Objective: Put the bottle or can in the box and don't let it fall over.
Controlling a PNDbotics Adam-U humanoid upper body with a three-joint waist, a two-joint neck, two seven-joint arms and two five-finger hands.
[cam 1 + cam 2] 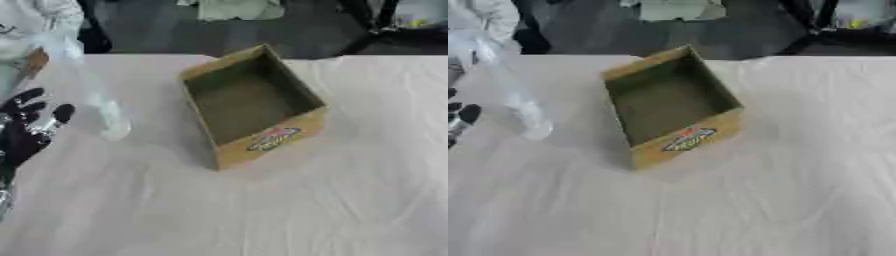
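We judge the task barely begun: the one cardboard box [252, 107] sits on the cloth-covered table [350, 210] with its inside bare, so nothing has been put into it yet. The only candidate we can find for the task's thing is a pale, see-through shape, seemingly a clear plastic bottle [92, 92], lying to the left of the box and near it but not touching; it looks tilted, long axis running from the far left down toward the box's near left corner, though it is too blurred for us to say whether it is held from above or resting on the table. Our left hand [26, 125] shows farther left of the box, beyond the bottle, its dark fingers spread and relaxed, holding nothing as far as we can see. Our right hand appears in neither view, so we cannot speak of it. What is left, in our judgement, is everything: taking hold of the bottle, carrying it over the box's wall, and setting it upright inside. By count we see one box, one bottle, no can, and one robot hand.
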